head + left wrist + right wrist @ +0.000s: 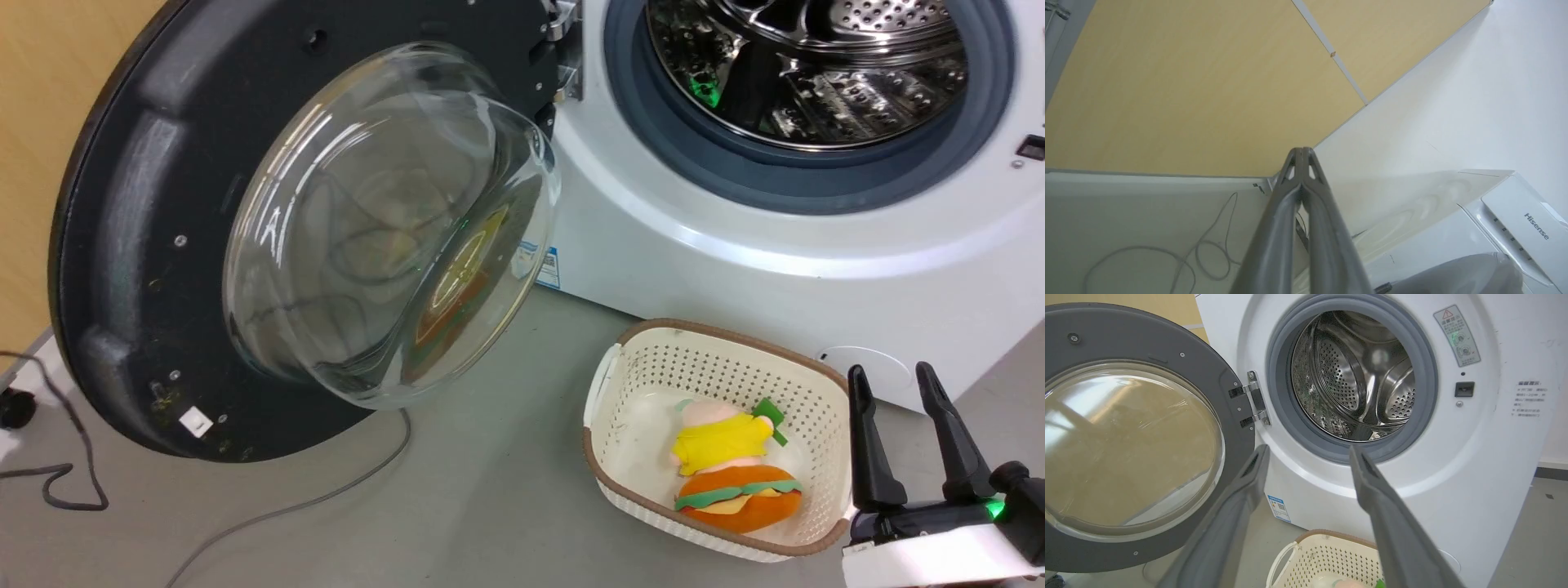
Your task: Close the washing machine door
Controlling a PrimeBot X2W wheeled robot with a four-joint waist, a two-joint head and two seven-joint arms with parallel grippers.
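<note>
Grey floor (490,506) runs up to a white washer (735,269). Its door (122,245) stands swung wide, up and left of the right gripper (890,374), which is spread apart and empty. The left gripper (1302,152) is pinched together on nothing. The door is likely heavy and rigid, turning on its hinge (1255,401). The glass (384,220) looks slick, so push the rim (77,269) at its far side.
</note>
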